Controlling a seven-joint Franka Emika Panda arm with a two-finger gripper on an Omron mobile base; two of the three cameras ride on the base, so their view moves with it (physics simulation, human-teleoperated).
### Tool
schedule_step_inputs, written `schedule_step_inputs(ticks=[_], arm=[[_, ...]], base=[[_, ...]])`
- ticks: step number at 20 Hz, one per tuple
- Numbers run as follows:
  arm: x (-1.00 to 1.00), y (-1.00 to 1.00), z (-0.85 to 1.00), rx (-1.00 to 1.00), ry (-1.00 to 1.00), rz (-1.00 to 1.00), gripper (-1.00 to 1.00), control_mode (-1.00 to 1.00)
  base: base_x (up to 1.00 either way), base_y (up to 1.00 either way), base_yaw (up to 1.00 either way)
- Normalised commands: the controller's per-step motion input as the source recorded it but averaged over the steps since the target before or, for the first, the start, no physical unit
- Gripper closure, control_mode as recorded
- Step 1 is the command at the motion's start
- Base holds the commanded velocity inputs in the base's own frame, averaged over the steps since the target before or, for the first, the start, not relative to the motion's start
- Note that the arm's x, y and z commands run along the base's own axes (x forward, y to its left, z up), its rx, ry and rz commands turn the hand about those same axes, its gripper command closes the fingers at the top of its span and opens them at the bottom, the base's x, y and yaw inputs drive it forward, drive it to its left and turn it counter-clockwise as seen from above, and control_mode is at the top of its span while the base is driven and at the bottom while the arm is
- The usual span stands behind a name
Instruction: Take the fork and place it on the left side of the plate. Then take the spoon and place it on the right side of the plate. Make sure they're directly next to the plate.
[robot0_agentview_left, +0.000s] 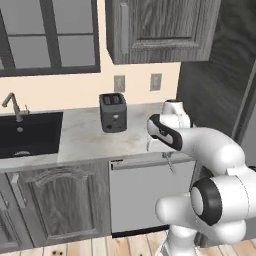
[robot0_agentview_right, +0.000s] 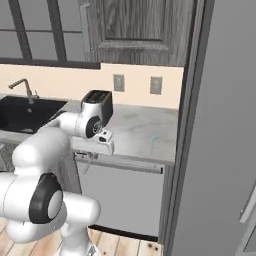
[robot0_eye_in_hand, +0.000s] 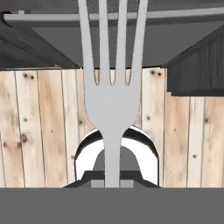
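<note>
**Robot arm holds a fork out past the counter edge**

The gripper (robot0_agentview_left: 169, 159) is clamped shut on the fork (robot0_eye_in_hand: 112, 100), which hangs in front of the grey dishwasher door (robot0_agentview_left: 150, 192), just below the marble counter (robot0_agentview_left: 95, 137). In the hand view its four tines run upward over the wooden floor (robot0_eye_in_hand: 39, 131). A dark toaster (robot0_agentview_left: 113, 112) stands on the counter, with a black sink (robot0_agentview_left: 30, 132) to its left. In the base views the fork is a thin sliver, so its exact tilt is hard to judge.
</note>
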Motion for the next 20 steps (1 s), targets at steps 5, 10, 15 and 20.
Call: schedule_step_inputs(ticks=[5, 10, 15, 20], arm=[[0.00, 0.00, 0.00, 0.00, 0.00, 0.00, 1.00, 1.00], [0.00, 0.00, 0.00, 0.00, 0.00, 0.00, 1.00, 1.00], [0.00, 0.00, 0.00, 0.00, 0.00, 0.00, 1.00, 1.00], [0.00, 0.00, 0.00, 0.00, 0.00, 0.00, 1.00, 1.00]], base=[[-0.30, 0.00, 0.87], [-0.05, 0.00, 1.00], [-0.05, 0.00, 1.00], [-0.05, 0.00, 1.00]])
